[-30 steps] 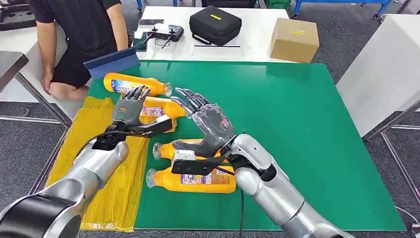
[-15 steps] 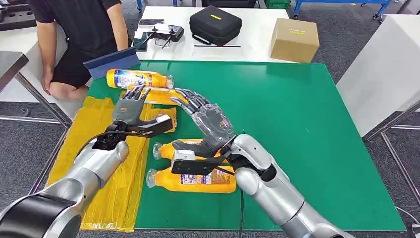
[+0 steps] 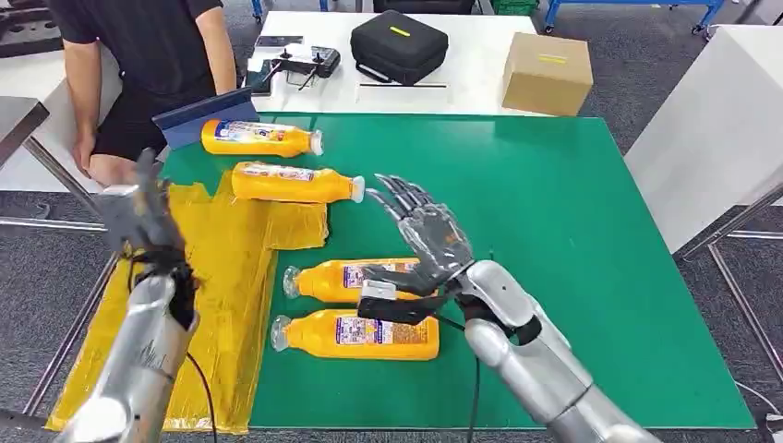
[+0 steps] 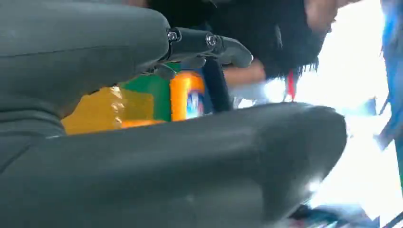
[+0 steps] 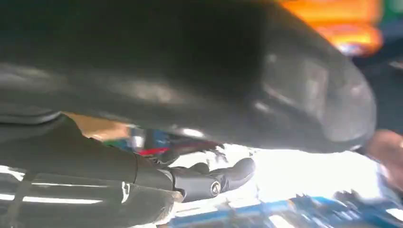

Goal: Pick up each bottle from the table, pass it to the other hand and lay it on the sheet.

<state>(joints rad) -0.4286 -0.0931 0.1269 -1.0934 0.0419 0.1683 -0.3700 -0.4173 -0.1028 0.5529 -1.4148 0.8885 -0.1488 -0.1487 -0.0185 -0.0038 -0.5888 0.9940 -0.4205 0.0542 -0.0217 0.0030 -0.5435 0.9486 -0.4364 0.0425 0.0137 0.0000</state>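
Lying on their sides, four orange bottles waited around the yellow sheet [image 3: 198,277]. One bottle [image 3: 294,182] rested half on the sheet's far corner. Another [image 3: 261,137] lay beyond it, and two [image 3: 342,280] [image 3: 355,334] lay just beside the sheet's right edge. My right hand [image 3: 427,238] hovered over those two, fingers spread, holding nothing. My left hand [image 3: 137,214] was blurry, so I couldn't tell its fingers. I guessed the bottles were light, smooth and slippery. Grabbing the fat middle looked best.

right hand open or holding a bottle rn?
Open. The right hand hovers with fingers spread above the green table, empty; nearest bottle lies below it, untouched.
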